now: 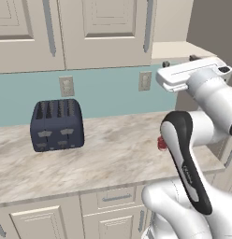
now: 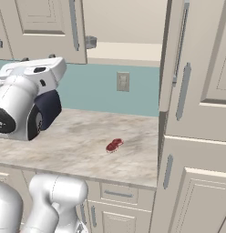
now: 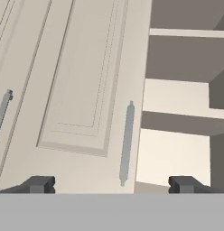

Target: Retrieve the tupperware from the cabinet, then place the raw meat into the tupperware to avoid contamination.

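Gripper (image 3: pixel 111 185) raised to wall-cabinet height, jaws spread wide, nothing between the fingertips (image 3: pixel 40 184). It faces the cabinet (image 3: pixel 82 90) — a closed raised-panel door with its grey bar handle (image 3: pixel 126 142) just above and between the tips. To the right of that door the cabinet stands open: plain beige shelf (image 3: pixel 177 97) visible, a grey object on it partly hidden by the door's edge.

Well below the gripper, a marbled beige counter (image 1: pixel 113 154) runs under a pale blue-green backsplash (image 2: pixel 96 86) with two wall outlets. The raw meat (image 2: pixel 114 144) lies on the counter, small and red, down and to the right of the hand, near the tall cabinet column. A dark blue toaster (image 1: pixel 57 124) sits on the counter off to the left, well apart from the meat. Drawer fronts line the counter's underside.
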